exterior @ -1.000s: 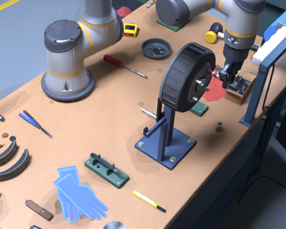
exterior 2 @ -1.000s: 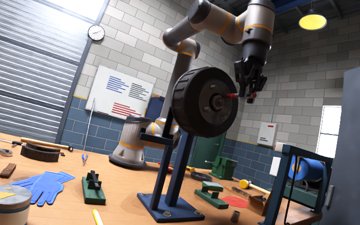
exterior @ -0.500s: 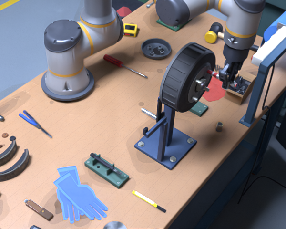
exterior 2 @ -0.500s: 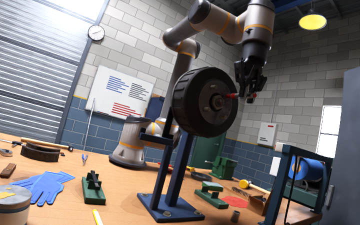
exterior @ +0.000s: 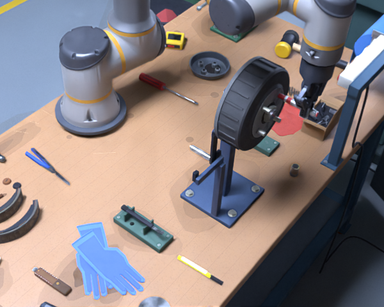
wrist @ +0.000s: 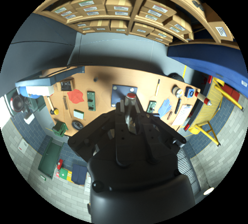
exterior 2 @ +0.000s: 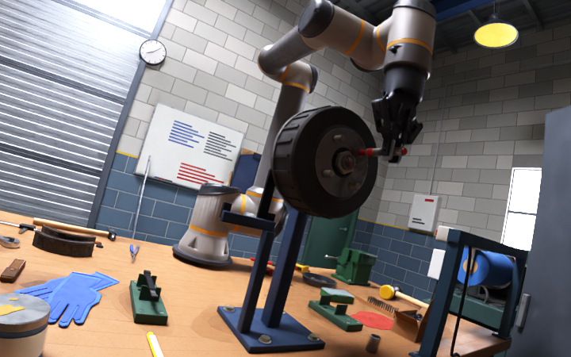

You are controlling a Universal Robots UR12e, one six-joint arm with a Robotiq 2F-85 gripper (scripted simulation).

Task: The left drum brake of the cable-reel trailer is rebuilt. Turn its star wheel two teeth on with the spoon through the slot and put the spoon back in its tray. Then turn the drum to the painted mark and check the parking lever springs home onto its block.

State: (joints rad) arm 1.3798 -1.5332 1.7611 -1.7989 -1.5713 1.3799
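Observation:
The star wheel and slot are hidden behind the black brake drum (exterior: 252, 104) (exterior 2: 325, 160), which stands on a blue pedestal (exterior: 222, 190) in the middle of the bench. A red-tipped silver crank pin (exterior: 286, 99) (exterior 2: 381, 152) (wrist: 129, 107) sticks out of the drum's face on the right. The spoon (exterior: 142, 219) (exterior 2: 149, 280) lies in its green tray (exterior: 143, 228) near the front edge. The parking lever (exterior: 208, 170) leans on the pedestal's left side. My gripper (exterior: 301, 100) (exterior 2: 392, 148) (wrist: 130, 114) is at the crank pin and is closed around it.
The blue cable-reel frame (exterior: 354, 99) rises just right of my gripper, with a cardboard parts box (exterior: 323, 117) and red rag (exterior: 287, 119) beneath it. Blue gloves (exterior: 103, 261), a yellow marker (exterior: 199, 269), brake shoes (exterior: 13, 214) and a screwdriver (exterior: 166, 87) lie scattered on the bench.

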